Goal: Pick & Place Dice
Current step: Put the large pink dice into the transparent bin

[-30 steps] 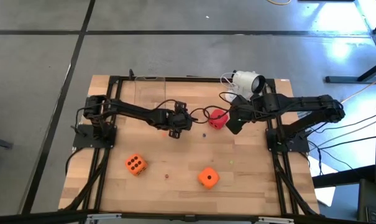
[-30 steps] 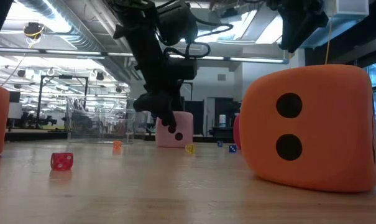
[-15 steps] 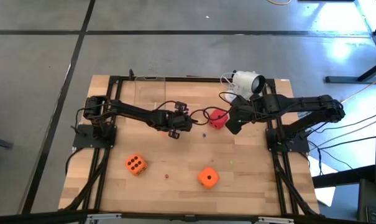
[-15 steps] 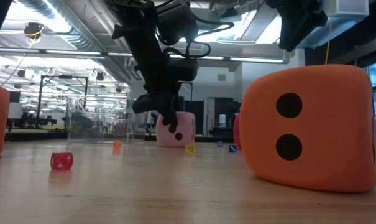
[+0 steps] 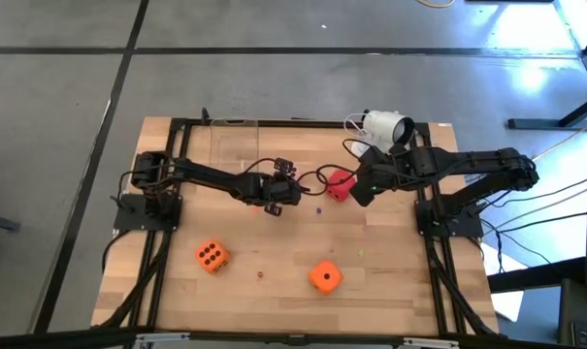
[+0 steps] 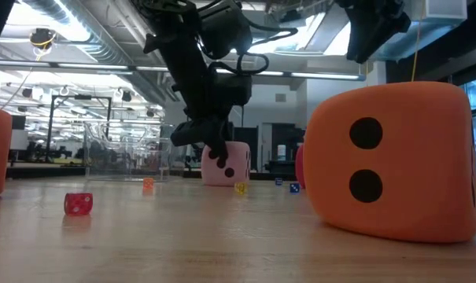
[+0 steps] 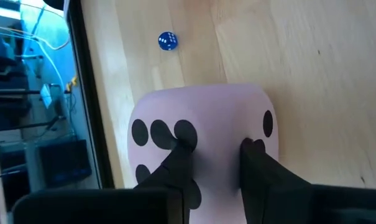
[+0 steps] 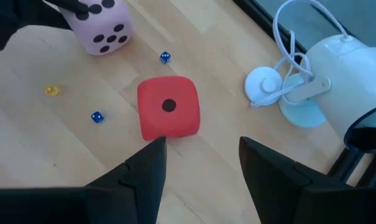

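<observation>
Pinching the pale pink die (image 7: pixel 203 134) between nearly closed jaws near the table's far middle, the left gripper (image 7: pixel 214 155) has it squarely in hand, while the right gripper (image 8: pixel 200 165) hangs part open high above the table, to the right of the red die (image 8: pixel 168 116).

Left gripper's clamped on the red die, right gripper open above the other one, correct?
Not quite. The left gripper is clamped on the pale pink die, not the red one; the left wrist view shows its fingers pinching the pink cube. The red die lies free on the table, and the right gripper is part open high above the table, to the right of it, as the right wrist view shows.
</observation>
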`<control>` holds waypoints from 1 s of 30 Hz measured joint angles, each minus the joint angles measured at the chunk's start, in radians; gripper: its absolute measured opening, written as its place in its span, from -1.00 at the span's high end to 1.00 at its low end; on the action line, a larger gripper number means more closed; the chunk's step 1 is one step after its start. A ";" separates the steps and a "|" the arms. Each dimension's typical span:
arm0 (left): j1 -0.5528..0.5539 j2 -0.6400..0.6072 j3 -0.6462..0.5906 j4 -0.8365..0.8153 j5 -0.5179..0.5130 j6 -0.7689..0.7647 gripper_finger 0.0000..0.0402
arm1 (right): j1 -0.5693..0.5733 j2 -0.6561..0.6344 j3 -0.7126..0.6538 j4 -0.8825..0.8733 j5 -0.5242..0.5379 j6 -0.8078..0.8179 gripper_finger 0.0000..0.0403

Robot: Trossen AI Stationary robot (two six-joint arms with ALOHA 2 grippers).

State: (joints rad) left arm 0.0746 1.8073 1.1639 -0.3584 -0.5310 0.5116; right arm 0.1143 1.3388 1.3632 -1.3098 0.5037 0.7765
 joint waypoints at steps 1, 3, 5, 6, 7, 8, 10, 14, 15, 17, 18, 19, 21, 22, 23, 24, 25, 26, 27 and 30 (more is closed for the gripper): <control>0.000 -0.006 -0.001 -0.005 0.005 -0.008 0.68 | 0.001 0.000 0.000 0.005 0.008 0.000 0.00; 0.000 -0.012 -0.001 -0.012 0.007 -0.017 0.70 | 0.001 0.000 0.000 0.009 0.011 0.000 0.00; 0.000 -0.022 -0.001 -0.024 0.009 -0.032 0.71 | 0.001 0.000 0.000 0.009 0.012 0.000 0.00; 0.000 -0.027 -0.001 -0.028 0.011 -0.040 0.72 | 0.001 0.000 0.000 0.009 0.012 0.000 0.00; -0.002 -0.034 -0.003 -0.033 0.011 -0.051 0.73 | 0.001 0.000 0.000 0.009 0.012 0.000 0.00; -0.005 -0.041 -0.003 -0.038 0.011 -0.061 0.74 | 0.001 0.000 0.000 0.009 0.012 0.000 0.00; -0.007 -0.057 -0.004 -0.047 0.017 -0.081 0.75 | 0.001 0.000 0.000 0.009 0.012 0.000 0.00; -0.007 -0.088 -0.004 -0.050 0.043 -0.128 0.77 | 0.002 0.000 0.000 0.009 0.012 -0.003 0.00; -0.007 -0.095 -0.004 -0.049 0.042 -0.138 0.77 | 0.002 0.000 0.000 0.009 0.011 -0.003 0.00; -0.007 -0.106 -0.003 -0.048 0.041 -0.150 0.79 | 0.002 0.000 0.000 0.009 0.012 -0.003 0.00; -0.007 -0.108 -0.003 -0.048 0.037 -0.153 0.79 | 0.002 0.000 0.000 0.009 0.011 -0.003 0.00; -0.007 -0.111 -0.003 -0.048 0.031 -0.157 0.80 | 0.002 0.000 0.000 0.009 0.011 -0.004 0.00; -0.007 -0.122 -0.003 -0.050 0.021 -0.165 0.81 | 0.002 0.000 0.000 0.009 0.012 -0.004 0.00; -0.007 -0.130 -0.003 -0.050 0.010 -0.170 0.81 | 0.002 0.000 0.000 0.009 0.012 -0.004 0.00; -0.007 -0.138 -0.003 -0.050 0.003 -0.176 0.82 | 0.002 0.000 0.000 0.010 0.012 -0.004 0.00; -0.007 -0.149 -0.003 -0.050 0.000 -0.184 0.84 | 0.002 0.000 0.000 0.009 0.012 -0.004 0.00; -0.007 -0.161 -0.003 -0.053 -0.001 -0.194 0.86 | 0.002 0.000 0.000 0.009 0.012 -0.004 0.00; -0.007 -0.175 -0.003 -0.057 -0.002 -0.209 0.89 | 0.002 0.000 0.000 0.009 0.012 -0.004 0.00; -0.007 -0.190 -0.003 -0.059 -0.002 -0.224 0.90 | 0.002 0.000 0.000 0.009 0.012 -0.004 0.00; -0.002 -0.239 -0.001 -0.058 -0.009 -0.282 0.91 | 0.002 0.000 0.000 0.009 0.012 -0.006 0.00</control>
State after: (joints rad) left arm 0.0725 1.5683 1.1631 -0.4163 -0.5395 0.2298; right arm 0.1159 1.3392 1.3632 -1.3003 0.5156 0.7700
